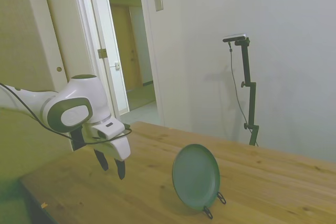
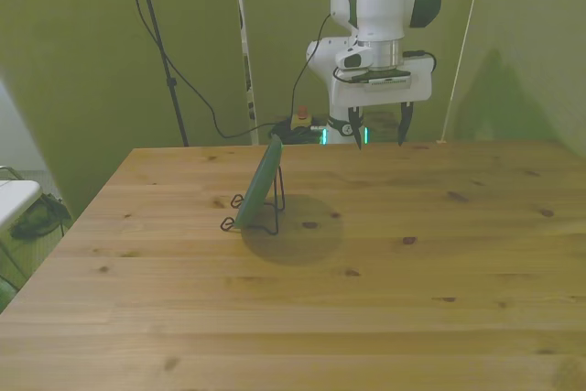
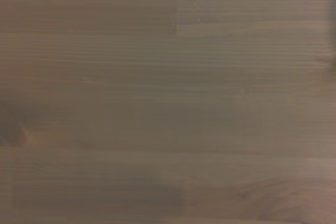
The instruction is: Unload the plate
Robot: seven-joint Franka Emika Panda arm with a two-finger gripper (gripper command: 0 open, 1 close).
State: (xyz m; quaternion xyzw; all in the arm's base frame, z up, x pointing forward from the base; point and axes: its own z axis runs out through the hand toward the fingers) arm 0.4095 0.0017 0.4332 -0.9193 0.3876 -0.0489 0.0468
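Observation:
The dark teal-green plate (image 1: pixel 196 176) (image 2: pixel 261 184) stands on edge, leaning back in a thin black wire stand (image 1: pixel 214 205) (image 2: pixel 273 211) on the wooden table (image 1: pixel 273 182) (image 2: pixel 385 290). My gripper (image 1: pixel 113 164) (image 2: pixel 377 125) hangs open above the table's far side, nothing between its dark fingers. It is well apart from the plate, toward the front view's right of it. The wrist view shows only blurred wood grain (image 3: pixel 168 108).
A wall and an open doorway (image 1: pixel 128 51) lie behind the table in the side view. Cables and a small red-topped device (image 2: pixel 300 119) sit behind the table's far edge in the front view.

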